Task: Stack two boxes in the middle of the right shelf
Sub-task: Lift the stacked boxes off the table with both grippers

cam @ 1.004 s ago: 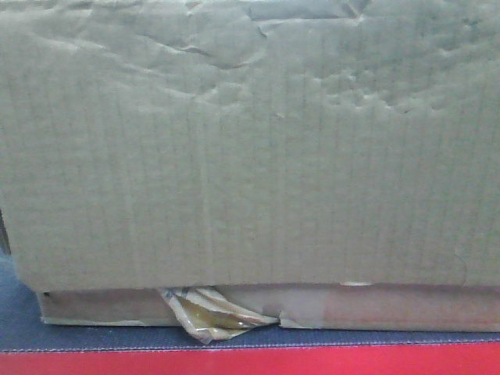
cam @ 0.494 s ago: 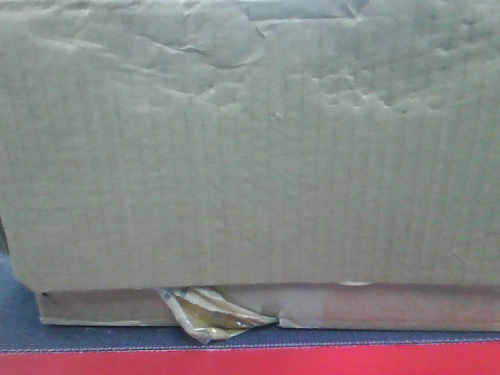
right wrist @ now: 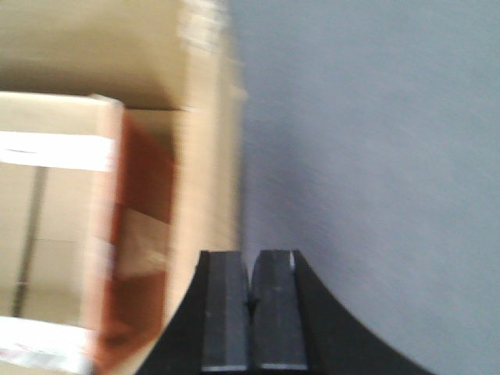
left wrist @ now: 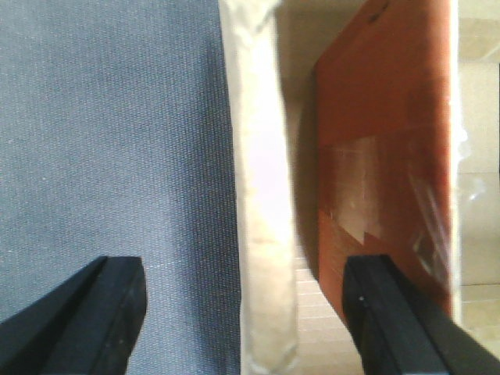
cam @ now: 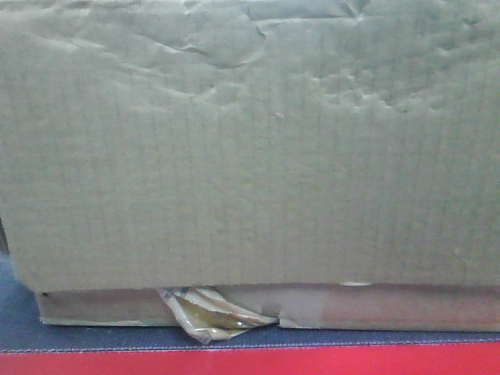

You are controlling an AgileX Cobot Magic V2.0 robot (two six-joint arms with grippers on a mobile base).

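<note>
A dark grey platform (cam: 16, 332) with a red front edge carries everything. On it the large cardboard box (cam: 250, 156) rests on the flatter box (cam: 391, 308), with its tape scrap (cam: 211, 316) at 7 o'clock. We see almost no shift over the last second. The left gripper (left wrist: 250, 312) gapes astride a cardboard wall (left wrist: 262, 156). The right gripper (right wrist: 250, 312) is pinched closed and empty. We judge the stack built and settled, though the shelf is out of view.

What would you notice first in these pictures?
A huge, dented brown box fills the front view, sitting on a flatter box with a crumpled yellowish tape scrap poking out underneath. The left gripper is open with a box wall between its jaws, and the right gripper is shut.
</note>
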